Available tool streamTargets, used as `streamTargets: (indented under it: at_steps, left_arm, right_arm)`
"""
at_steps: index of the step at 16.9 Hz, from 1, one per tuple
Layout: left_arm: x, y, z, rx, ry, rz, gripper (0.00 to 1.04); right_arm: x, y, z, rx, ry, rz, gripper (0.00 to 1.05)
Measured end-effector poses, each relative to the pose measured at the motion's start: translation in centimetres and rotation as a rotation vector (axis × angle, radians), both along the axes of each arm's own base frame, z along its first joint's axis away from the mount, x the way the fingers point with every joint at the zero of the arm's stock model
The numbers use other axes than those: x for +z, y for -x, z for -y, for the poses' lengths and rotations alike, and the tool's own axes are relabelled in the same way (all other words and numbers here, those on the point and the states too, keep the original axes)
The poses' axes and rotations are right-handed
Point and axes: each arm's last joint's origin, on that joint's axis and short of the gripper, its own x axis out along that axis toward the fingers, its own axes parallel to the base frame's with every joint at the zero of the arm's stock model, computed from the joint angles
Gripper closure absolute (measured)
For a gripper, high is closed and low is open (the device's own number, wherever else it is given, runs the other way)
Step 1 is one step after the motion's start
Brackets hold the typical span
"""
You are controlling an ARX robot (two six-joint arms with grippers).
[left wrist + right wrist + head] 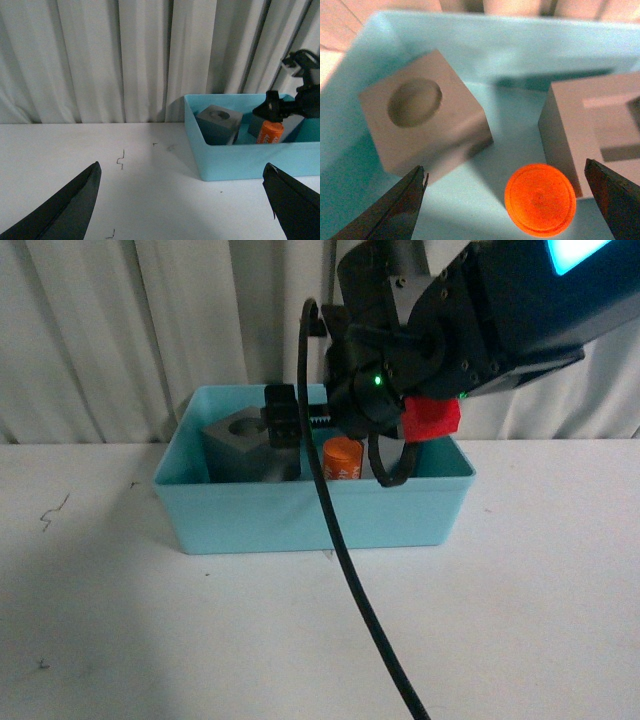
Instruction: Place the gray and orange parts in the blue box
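Black cable (pixel 345 550) crossing blue box (pixel 300 520), orange cylinder (pixel 342 459) inside, beside gray cubes (pixel 425 117)

Blue box (pixel 300 520): we see it upright on the table.
Round-recess gray cube (pixel 422 115): inside, tilted.
Rectangular-recess gray cube (pixel 592 130): inside.
Orange cylinder (pixel 540 199): upright between them.
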Motion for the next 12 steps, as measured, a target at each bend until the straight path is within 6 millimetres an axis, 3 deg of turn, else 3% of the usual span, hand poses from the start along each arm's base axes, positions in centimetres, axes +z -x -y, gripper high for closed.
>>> streamTargets:
  at_steps: [3, 5, 7, 8, 9, 10, 12]
  left_arm:
    - [0.0, 0.0, 0.0, 0.000, 0.000, 0.000, 0.07]
    - [0.0, 0.0, 0.0, 0.000, 0.000, 0.000, 0.07]
    - [0.0, 0.0, 0.0, 0.000, 0.000, 0.000, 0.07]
    - [0.0, 0.0, 0.0, 0.000, 0.000, 0.000, 0.07]
    - [0.0, 0.0, 0.0, 0.000, 0.000, 0.000, 0.07]
    - [0.0, 0.0, 0.0, 0.000, 0.000, 0.000, 0.07]
    - [0.0, 0.0, 0.0, 0.000, 0.000, 0.000, 0.07]
  right_arm:
    - [5.0, 0.8, 1.3, -0.010, -0.053, 0.118, 0.06]
    - [7.9, 2.2, 3.9, -0.075, -0.067, 0.195, 0.06]
    - [10.8, 5.6, 7.9, -0.165, -0.083, 0.274, 0.06]
    - [12.4, 8.8, 10.4, -0.229, -0.073, 0.298, 0.06]
    - [13.6, 13.4, 12.9, -0.291, -0.083, 0.317, 0.06]
    - [13.7, 17.4, 14.4, -0.336, -0.072, 0.295, 0.06]
    - [11.3, 25.7, 16.6, -0.422, -0.075, 0.176, 0.06]
